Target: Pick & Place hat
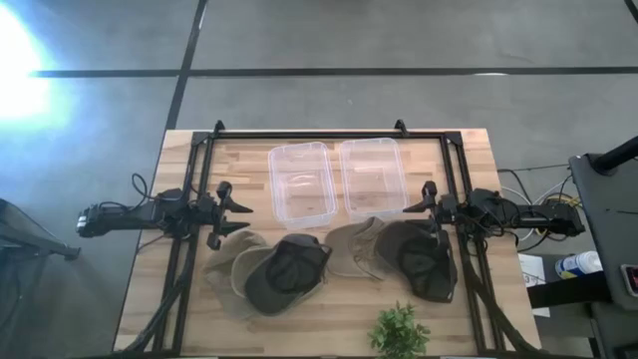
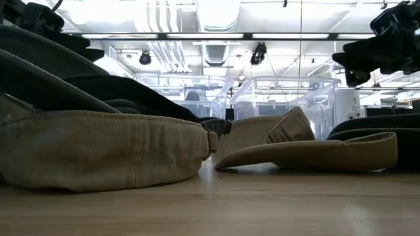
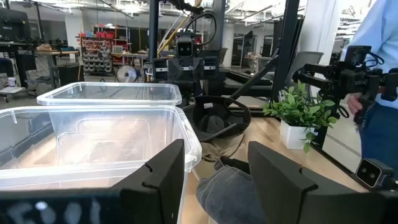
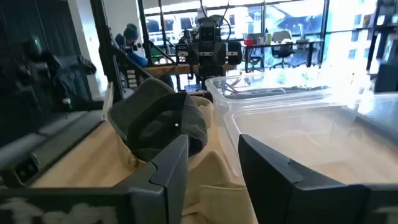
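Note:
Five hats lie crown-down, openings up, on the wooden table's near half: two tan hats (image 1: pixel 227 267), a dark olive hat (image 1: pixel 289 274) overlapping them, a third tan hat (image 1: pixel 354 249) and a dark hat (image 1: pixel 427 261) overlapping that one. My left gripper (image 1: pixel 244 217) hovers open above the table, just beyond the left tan hat, pointing toward the table's right. My right gripper (image 1: pixel 411 219) hovers open beside the right dark hat, pointing left. Both are empty, as the wrist views show: the left gripper (image 3: pixel 217 180) and the right gripper (image 4: pixel 214 168).
Two clear plastic bins (image 1: pixel 301 179) (image 1: pixel 374 178) stand side by side at the table's far middle. A small potted plant (image 1: pixel 399 331) stands at the near edge. A black frame (image 1: pixel 329 135) runs around the table. A person (image 3: pixel 379 93) stands beyond the near side.

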`<state>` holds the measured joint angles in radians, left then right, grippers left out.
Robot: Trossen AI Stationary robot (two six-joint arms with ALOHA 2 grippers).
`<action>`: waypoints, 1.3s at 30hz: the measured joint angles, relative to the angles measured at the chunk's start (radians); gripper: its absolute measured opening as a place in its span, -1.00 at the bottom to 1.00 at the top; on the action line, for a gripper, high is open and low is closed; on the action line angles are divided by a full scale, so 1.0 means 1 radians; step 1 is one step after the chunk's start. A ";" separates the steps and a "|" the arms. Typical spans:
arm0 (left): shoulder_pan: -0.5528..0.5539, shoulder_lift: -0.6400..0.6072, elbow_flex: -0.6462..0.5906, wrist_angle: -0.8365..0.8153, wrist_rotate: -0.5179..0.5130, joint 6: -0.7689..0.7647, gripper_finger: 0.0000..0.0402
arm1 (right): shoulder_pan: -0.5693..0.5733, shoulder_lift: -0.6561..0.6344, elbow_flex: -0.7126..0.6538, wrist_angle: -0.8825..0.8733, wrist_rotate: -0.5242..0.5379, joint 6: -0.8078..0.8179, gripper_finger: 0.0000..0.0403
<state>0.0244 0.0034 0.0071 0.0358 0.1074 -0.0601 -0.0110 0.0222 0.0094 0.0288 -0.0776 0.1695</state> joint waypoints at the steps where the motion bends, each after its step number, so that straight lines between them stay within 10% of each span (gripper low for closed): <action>1: 0.000 0.000 0.000 0.000 0.000 0.000 -0.15 | 0.000 0.000 0.000 0.000 0.000 0.071 -0.31; 10: 0.000 0.000 0.000 0.000 0.000 0.000 -0.15 | 0.000 0.000 0.000 0.000 -0.002 0.953 -0.31; 28: 0.000 0.000 0.000 0.000 0.000 0.000 -0.15 | 0.000 0.027 0.001 0.537 0.238 0.897 -0.31; 39: 0.000 0.000 0.000 0.005 0.001 -0.031 -0.15 | 0.022 0.415 0.173 0.614 0.287 0.915 -0.31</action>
<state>0.0242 0.0036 0.0074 0.0407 0.1081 -0.0908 0.0106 0.4371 0.1827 0.6423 0.2096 1.0848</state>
